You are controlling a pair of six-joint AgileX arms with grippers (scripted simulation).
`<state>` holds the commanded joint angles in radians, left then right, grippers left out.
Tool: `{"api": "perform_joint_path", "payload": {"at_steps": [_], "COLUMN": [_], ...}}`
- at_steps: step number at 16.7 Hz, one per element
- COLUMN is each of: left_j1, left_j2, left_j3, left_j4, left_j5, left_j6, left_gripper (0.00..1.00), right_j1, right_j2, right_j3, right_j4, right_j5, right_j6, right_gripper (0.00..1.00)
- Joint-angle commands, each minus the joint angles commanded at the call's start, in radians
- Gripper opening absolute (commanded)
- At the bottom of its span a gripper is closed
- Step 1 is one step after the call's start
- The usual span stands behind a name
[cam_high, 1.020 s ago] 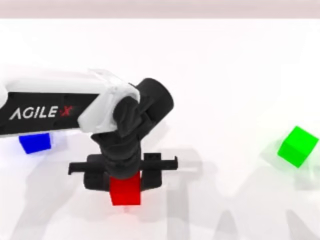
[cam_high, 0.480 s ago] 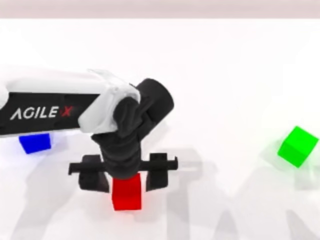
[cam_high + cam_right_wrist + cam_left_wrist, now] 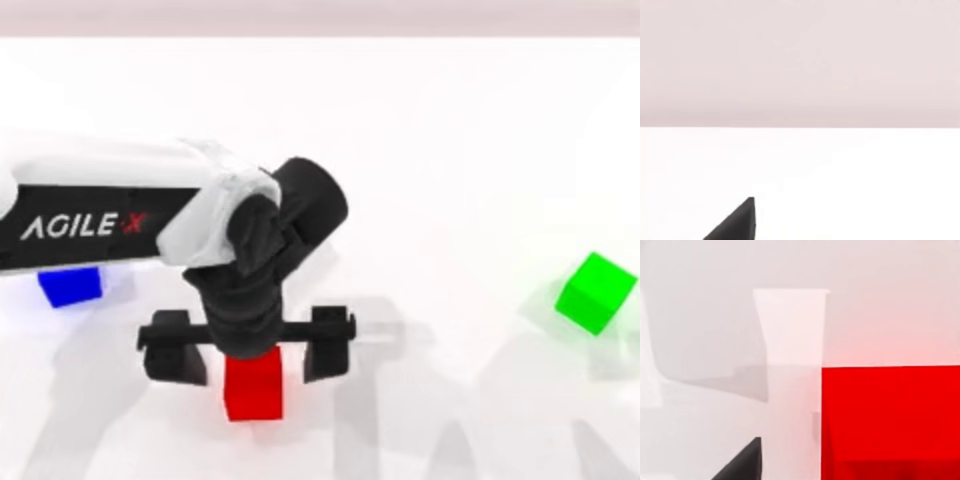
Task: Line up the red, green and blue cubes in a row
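Your red cube (image 3: pixel 254 387) rests on the white worktop (image 3: pixel 450 150) near the lower edge of the top view, a little left of centre. It sits directly under the left gripper (image 3: pixel 247 345), in the gap between the two black fingers (image 3: pixel 172 349), and neither finger touches it. The jaws are spread wide: one finger stands clear to the cube's left, the other clear to its right.

Compare the frame from one second ago, where the fingers pressed against both sides of the red cube. Half a second ago a narrow gap had appeared on each side. That gap is now much wider, while the cube itself has barely shifted on the worktop.

In the left wrist view the red cube (image 3: pixel 890 422) fills the lower right part of the picture, with bare worktop beside it.

The left arm (image 3: pixel 110 215), white with AgileX lettering on a black band, reaches in from the left edge of the top view and bends down over the cube.

The blue cube (image 3: pixel 70 286) lies at the far left, partly hidden under that arm, well apart from the red one. The green cube (image 3: pixel 596 292) lies at the far right, turned at an angle, also well apart.

The right wrist view shows only empty worktop and a dark finger tip (image 3: pixel 735 222); you cannot tell the state of the right jaws.
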<state>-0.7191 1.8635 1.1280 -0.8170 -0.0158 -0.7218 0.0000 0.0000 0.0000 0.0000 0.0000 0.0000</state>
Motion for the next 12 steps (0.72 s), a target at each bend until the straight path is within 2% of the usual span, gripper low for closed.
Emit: {"api": "perform_joint_path", "payload": {"at_steps": [3, 9, 12], "left_j1": [0.0, 0.012, 0.015], "left_j2": [-0.006, -0.079, -0.1], "left_j3": [0.014, 0.144, 0.171], "left_j4": [-0.017, -0.234, -0.27], "left_j5": [0.0, 0.0, -0.001], "left_j6": [0.0, -0.008, -0.007], "left_gripper": [1.0, 1.0, 1.0], "right_j1": [0.0, 0.0, 0.0], "right_j2": [0.0, 0.0, 0.0], "right_j3": [0.0, 0.0, 0.0], "right_j4": [0.0, 0.0, 0.0], "right_j5": [0.0, 0.0, 0.0], "right_j6": [0.0, 0.0, 0.0], "right_gripper": [1.0, 1.0, 1.0]}}
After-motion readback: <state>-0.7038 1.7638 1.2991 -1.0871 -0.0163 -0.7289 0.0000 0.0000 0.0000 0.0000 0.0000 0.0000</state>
